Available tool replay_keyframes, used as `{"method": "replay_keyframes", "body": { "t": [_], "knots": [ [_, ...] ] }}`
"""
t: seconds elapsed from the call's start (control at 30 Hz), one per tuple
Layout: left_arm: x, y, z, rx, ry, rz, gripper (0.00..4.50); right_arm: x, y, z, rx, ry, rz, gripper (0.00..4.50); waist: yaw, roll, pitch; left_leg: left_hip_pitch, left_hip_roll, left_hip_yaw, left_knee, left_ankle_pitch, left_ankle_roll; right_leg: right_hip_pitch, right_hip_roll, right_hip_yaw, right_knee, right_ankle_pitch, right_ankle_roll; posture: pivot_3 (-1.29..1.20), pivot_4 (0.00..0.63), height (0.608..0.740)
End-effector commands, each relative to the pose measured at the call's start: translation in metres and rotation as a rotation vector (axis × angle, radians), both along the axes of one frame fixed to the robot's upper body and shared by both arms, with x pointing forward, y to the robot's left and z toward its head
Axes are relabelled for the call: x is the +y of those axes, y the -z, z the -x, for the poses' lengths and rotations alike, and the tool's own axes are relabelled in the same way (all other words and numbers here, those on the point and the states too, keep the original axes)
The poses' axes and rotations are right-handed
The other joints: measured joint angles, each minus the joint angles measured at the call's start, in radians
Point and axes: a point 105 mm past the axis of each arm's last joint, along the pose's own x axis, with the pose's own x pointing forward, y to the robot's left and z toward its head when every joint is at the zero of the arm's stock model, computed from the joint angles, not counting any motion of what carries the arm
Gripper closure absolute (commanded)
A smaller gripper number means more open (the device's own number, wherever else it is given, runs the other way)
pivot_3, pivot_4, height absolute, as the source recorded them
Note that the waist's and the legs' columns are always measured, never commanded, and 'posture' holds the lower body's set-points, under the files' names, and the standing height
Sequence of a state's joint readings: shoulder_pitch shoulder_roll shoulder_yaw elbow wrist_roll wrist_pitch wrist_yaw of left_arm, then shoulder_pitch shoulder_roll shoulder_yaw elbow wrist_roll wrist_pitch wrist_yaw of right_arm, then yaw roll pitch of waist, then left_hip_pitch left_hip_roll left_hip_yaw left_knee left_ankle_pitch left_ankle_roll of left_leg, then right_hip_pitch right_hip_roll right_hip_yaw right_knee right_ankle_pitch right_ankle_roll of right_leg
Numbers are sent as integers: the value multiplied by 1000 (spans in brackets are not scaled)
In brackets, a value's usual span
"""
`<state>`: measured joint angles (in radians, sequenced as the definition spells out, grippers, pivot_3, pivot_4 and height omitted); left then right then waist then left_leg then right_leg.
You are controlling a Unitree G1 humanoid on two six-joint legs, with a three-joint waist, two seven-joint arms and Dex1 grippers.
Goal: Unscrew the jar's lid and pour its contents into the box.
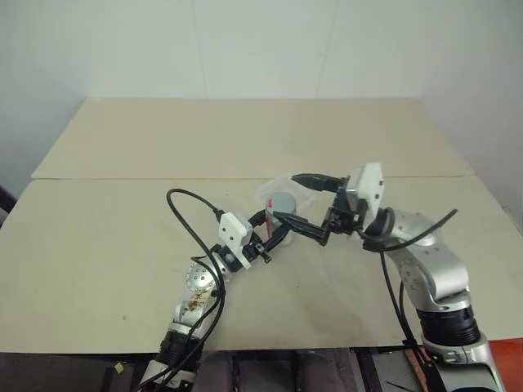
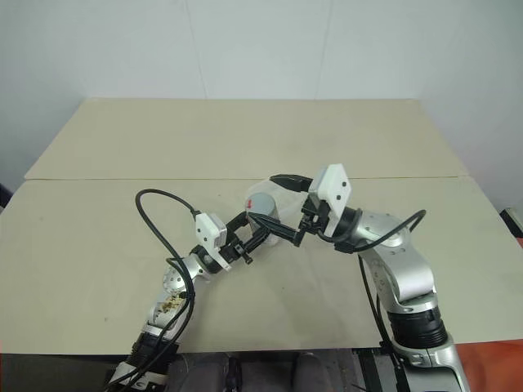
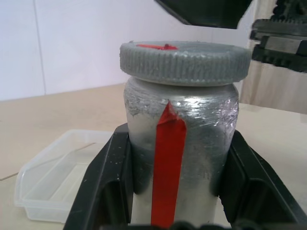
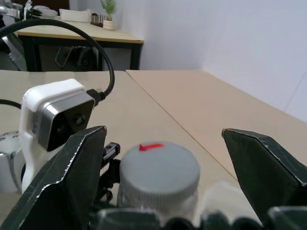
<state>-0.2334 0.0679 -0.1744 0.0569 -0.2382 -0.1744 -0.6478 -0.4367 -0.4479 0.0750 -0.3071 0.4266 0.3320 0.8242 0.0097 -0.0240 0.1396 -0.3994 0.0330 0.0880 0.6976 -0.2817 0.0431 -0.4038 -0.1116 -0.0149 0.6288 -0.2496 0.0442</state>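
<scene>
Gripping: left gripper [image 3: 168,211], jaws clamped on jar [image 3: 180,143], upright above bench [image 1: 122,245]
Lid [image 4: 159,167]: screwed on jar
Right gripper [image 4: 163,158]: jaws wide, above lid
Box [image 3: 57,179]: just behind jar

My views are evenly, softly lit, with faint shadows on the table [image 1: 122,245]. Foil glare glints on the jar [image 3: 201,124]; my nearest fingers [image 4: 67,182] blur.

surface: beige table [image 1: 122,245] | on it: clear box [image 3: 57,184], apparently resting flat
</scene>
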Motion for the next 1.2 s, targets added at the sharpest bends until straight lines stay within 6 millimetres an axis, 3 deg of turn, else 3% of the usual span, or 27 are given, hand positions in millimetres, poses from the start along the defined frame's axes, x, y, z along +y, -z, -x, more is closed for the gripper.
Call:
{"method": "replay_keyframes", "body": {
  "t": [0.03,0.33,0.7,1.2],
  "knots": [
    [1,-13,1,-55,-3,21,2567,8,-7,-5,-55,5,9,28,1,0,0,0,0,0,0,0,0,0,0,0,0,0,0,0,150,740],
    [2,-14,1,-56,-13,25,2567,2,-3,-12,-37,31,12,28,2,0,0,-1,0,0,0,0,0,0,0,-1,0,0,0,0,150,740],
    [0,-13,1,-53,-2,25,2567,-16,0,-4,-27,52,27,28,2,0,0,0,0,0,0,0,0,0,0,0,0,0,0,0,150,740],
    [1,-10,1,-52,11,11,2567,-22,3,10,-15,-2,40,28,2,0,0,0,0,0,0,0,0,0,0,0,0,0,0,0,150,740]
  ]
}}
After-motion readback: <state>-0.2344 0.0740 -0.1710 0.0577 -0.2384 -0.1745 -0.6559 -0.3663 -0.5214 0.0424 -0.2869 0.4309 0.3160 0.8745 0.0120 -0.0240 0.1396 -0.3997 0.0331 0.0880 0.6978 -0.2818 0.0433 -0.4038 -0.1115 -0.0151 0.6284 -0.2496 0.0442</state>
